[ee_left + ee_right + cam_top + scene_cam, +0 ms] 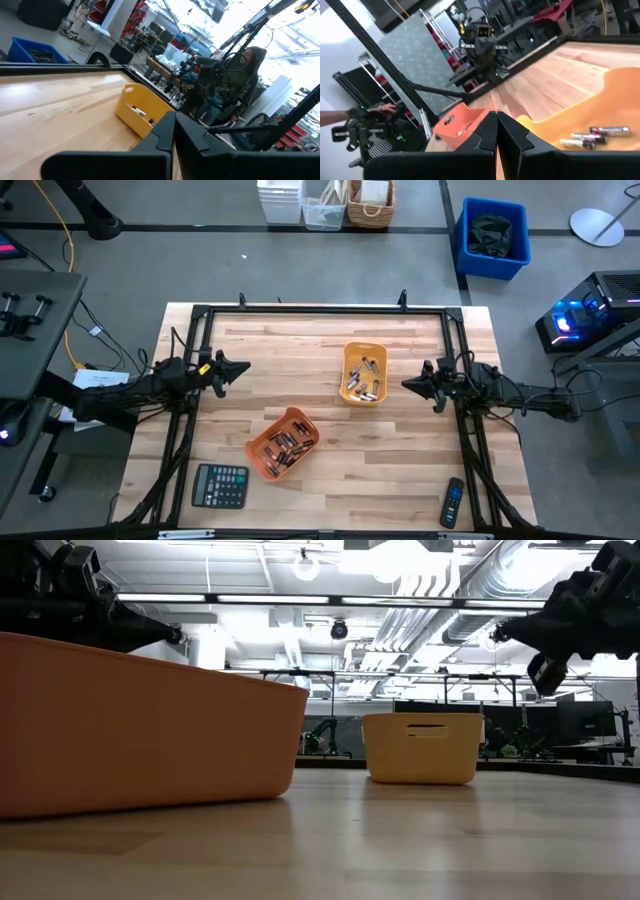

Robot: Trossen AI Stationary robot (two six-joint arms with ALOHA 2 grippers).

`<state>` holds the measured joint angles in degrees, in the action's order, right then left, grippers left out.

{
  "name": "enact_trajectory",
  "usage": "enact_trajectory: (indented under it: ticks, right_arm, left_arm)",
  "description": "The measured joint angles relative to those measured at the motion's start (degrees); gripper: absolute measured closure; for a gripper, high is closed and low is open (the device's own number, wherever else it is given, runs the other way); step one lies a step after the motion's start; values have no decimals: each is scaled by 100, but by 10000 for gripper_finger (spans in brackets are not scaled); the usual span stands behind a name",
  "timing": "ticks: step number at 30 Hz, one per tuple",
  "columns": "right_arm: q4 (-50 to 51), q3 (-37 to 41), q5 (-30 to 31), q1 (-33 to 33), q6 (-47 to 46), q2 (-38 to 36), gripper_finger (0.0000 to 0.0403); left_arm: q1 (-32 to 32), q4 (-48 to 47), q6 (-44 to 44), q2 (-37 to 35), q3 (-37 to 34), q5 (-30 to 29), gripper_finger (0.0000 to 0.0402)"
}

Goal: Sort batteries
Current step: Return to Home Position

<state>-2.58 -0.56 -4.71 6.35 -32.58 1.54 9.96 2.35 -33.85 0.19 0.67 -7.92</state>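
Across the two bins, batteries (364,380): lying loose in two lots, one on the floor of the yellow bin, the other in the orange bin; none seen on the bare wood.
Yellow bin (365,346): right of the table's middle, long side running away from the front edge; a few cells, silvery and dark, visible inside from the right wrist view.
Orange bin (258,450): nearer the front edge and left of the yellow one, turned at an angle, well apart from it; cells heaped toward its upper right end.
Left gripper (243,367): over the table's left side, pointing inward toward the middle, lifted clear of the wood in the low view; fingers (160,135) pressed together, holding nothing.
Right gripper (407,384): over the right side, pointing inward, near the yellow bin yet apart from it, likewise raised off the surface; fingers (485,135) closed against each other, nothing between them.
Table (330,505): pale wooden planks, bordered by a black frame (320,308).
Calculator (220,486): black, flat at the front left, just beside the orange bin's lower corner but not touching.
Remote control (453,503): black, at the front right corner, well apart from both bins.
Blue crate (470,250): on the floor beyond the far right corner, something dark inside.
Person (245,70): in a dark hooded top, seated beyond the table's right side, seen from the left wrist view.
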Motion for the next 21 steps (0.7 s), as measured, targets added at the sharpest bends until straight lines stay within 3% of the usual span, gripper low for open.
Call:
enact_trajectory:
  ticks: [6, 12, 15, 21]
  right_arm:
    - [117, 0, 10, 0, 25, -4, 402]
    - [152, 0, 254, 2, 2592, 18, 402]
    - [152, 0, 254, 0, 3376, 77, 402]
    - [154, 0, 251, 0, 3110, 72, 402]
  left_arm:
    - [0, 0, 0, 0, 0, 0, 401]
    - [0, 0, 0, 0, 0, 0, 401]
    - [2, 0, 0, 0, 0, 0, 401]
    - [-5, 0, 0, 2, 0, -2, 401]
